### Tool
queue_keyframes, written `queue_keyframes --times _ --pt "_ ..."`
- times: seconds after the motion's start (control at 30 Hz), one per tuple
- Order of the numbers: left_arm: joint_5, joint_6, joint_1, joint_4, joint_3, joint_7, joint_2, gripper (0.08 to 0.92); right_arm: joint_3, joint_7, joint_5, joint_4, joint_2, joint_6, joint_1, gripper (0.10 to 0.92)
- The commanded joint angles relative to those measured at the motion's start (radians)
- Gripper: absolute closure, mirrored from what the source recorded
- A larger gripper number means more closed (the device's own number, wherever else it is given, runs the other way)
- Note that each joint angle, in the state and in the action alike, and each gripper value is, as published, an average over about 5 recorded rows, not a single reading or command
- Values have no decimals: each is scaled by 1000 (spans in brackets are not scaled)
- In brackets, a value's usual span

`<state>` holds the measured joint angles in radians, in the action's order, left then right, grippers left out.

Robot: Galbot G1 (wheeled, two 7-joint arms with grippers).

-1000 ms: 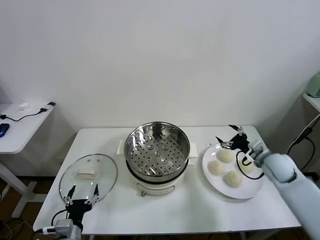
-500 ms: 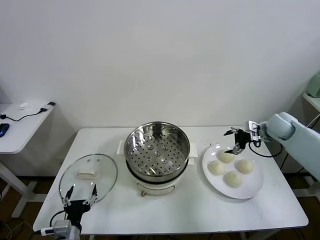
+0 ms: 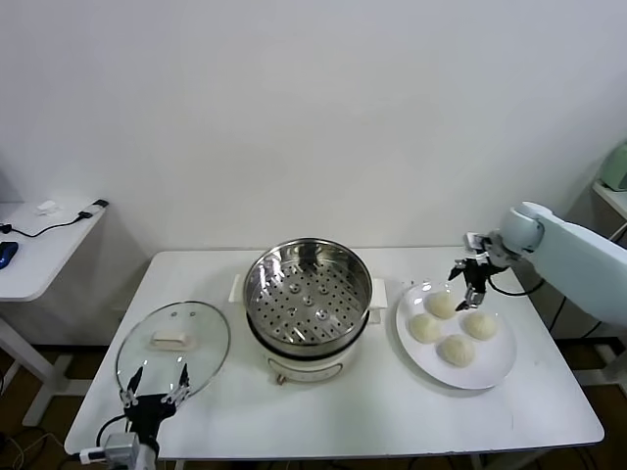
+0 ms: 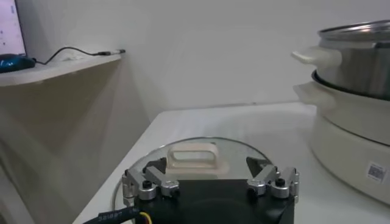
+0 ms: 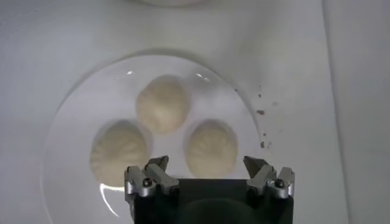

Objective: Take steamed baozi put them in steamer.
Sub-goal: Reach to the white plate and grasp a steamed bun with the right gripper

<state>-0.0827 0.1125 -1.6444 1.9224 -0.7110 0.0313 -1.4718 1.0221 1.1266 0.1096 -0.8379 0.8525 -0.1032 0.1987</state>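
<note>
Four white baozi (image 3: 455, 327) plated, steamer (image 3: 308, 294) empty

small label on steamer (image 4: 378, 172) base, print too small to read

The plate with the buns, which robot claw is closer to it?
The right. The right claw hangs open just above the plate and its buns. The left claw waits far off by the glass lid.
</note>
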Motion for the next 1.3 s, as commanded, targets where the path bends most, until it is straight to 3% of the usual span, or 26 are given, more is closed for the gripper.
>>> queue_keyframes --times 0.03,0.5,0.7,0.93,1.3 --pt "1 -1 -1 -5 1 0 -1 177 2 8 -79 171 114 16 -33 203" --pt "21 -9 3 -22 2 1 -9 177 -110 -38 -148 292 195 49 -104 203" --pt "25 -9 -1 -15 -1 3 -8 177 -114 -39 -163 265 181 42 -108 217" --pt "26 -13 -4 -10 -2 5 -7 177 -138 -65 -147 208 157 47 -120 302" --pt "50 -35 -18 -3 6 9 -18 177 -137 -50 -170 84 86 122 -61 334"
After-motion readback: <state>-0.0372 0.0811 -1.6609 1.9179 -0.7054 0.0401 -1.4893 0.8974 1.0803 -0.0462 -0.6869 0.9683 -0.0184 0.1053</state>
